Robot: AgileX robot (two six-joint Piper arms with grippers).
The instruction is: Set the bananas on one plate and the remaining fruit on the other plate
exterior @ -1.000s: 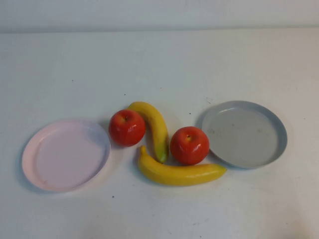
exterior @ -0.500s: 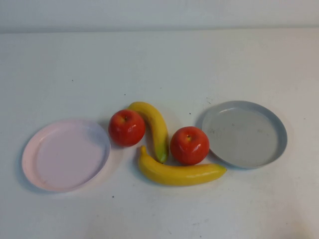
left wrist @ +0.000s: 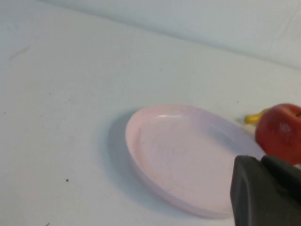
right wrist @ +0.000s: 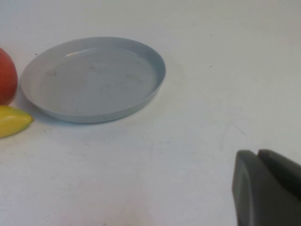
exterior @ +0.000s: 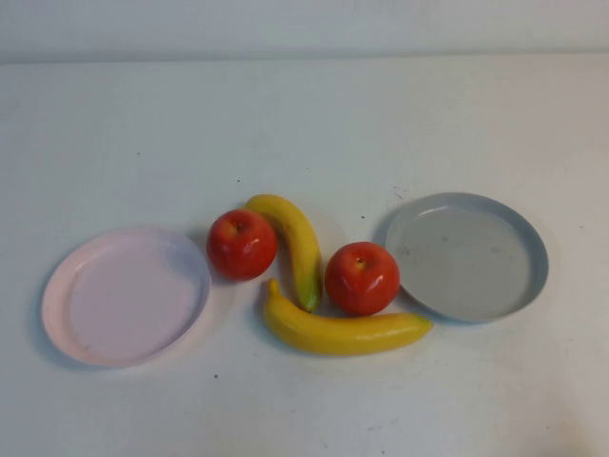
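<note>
Two each: bananas (exterior: 297,244) (exterior: 343,332), apples (exterior: 242,244) (exterior: 362,277), plates (exterior: 124,300) (exterior: 466,257), grippers (left wrist: 266,192) (right wrist: 267,188) near plates.

My pink plate (exterior: 126,296) – empty, on worktop's left | grey plate (exterior: 466,256) – empty, right | two red apples (exterior: 243,244) (exterior: 362,277) and two yellow bananas (exterior: 291,246) (exterior: 340,329) clustered between plates, touching, none plated | left claw (left wrist: 268,193) beside pink plate | right claw (right wrist: 265,188) near grey plate.

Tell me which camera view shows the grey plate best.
The right wrist view: the grey plate is seen close up, rim whole, nothing on it. The high view shows the plate whole but smaller, right of the fruit. The left wrist view misses it. Both grippers' fingertips are clearly visible.
</note>
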